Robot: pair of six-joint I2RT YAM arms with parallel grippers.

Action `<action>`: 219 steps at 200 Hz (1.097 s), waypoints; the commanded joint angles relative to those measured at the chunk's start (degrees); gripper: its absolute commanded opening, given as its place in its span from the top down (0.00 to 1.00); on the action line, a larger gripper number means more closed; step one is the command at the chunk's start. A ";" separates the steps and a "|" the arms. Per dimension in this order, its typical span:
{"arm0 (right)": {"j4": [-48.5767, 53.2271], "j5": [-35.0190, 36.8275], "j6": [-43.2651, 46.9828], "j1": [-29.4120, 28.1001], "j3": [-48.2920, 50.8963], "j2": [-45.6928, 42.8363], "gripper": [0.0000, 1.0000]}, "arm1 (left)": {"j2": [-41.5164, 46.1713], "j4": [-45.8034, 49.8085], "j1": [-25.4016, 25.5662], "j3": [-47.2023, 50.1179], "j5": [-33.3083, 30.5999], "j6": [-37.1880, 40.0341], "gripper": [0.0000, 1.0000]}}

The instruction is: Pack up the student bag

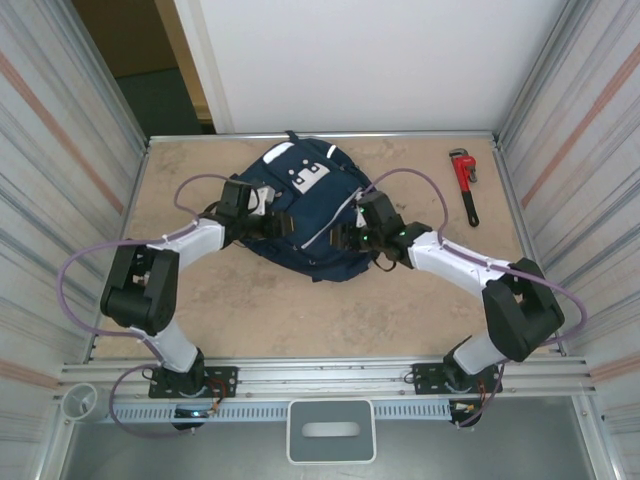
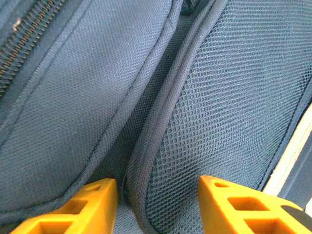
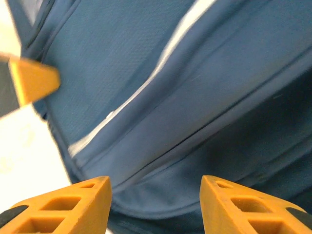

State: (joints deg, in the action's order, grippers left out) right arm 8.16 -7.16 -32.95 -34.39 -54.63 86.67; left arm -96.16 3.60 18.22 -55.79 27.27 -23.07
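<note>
Student bag [image 1: 305, 215]: navy backpack lying on the tan table [image 1: 300, 310], in the far half and about centred, with a white-and-grey patch near its far end.

Top external view: the left gripper [image 1: 272, 222] is on the bag's left flank and the right gripper [image 1: 347, 238] is on its right flank, beside a pale diagonal stripe. Jaw spacing cannot be read from this height. A red pipe wrench [image 1: 464, 182] lies well apart on the table to the right, seen from here and not from the wrists.

Left wrist view: two orange fingers [image 2: 92, 207] stand apart at the bottom edge. The piped edge [image 2: 161, 112] of a mesh panel [image 2: 234, 112] runs down into the gap, nearer the left finger; nothing is pinched. A zipper [image 2: 27, 44] shows at upper left and a white stripe [image 2: 292, 156] at the right margin.

Right wrist view, blurred: orange fingers [image 3: 78, 204] are apart over smooth navy cloth and grip nothing. An orange wedge [image 3: 31, 78] shows at upper left; what it belongs to cannot be told.
</note>
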 commanded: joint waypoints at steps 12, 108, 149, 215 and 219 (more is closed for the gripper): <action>-2.63 -4.77 -2.40 4.79 -5.08 6.07 0.52 | -0.88 -0.20 1.46 -0.99 3.33 1.24 0.65; 6.14 -7.25 6.07 12.32 -19.96 18.74 0.76 | 0.77 -7.59 10.72 6.36 4.58 -5.93 0.81; 9.92 0.95 8.64 12.12 -14.30 9.98 0.59 | 0.80 -9.84 11.18 7.27 2.61 -8.54 0.92; 5.74 8.86 -2.06 -2.08 2.27 -6.57 0.45 | 4.78 -18.35 10.23 9.28 9.61 -16.97 1.00; 5.04 9.41 -3.29 -3.26 3.12 -6.93 0.45 | 5.02 -18.98 10.05 9.42 10.07 -17.64 1.00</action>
State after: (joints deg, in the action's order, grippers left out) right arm 15.77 -1.74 -29.23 -32.71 -55.51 82.48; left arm -94.13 -11.62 28.36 -47.57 30.17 -36.56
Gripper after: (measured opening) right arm 0.540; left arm 0.083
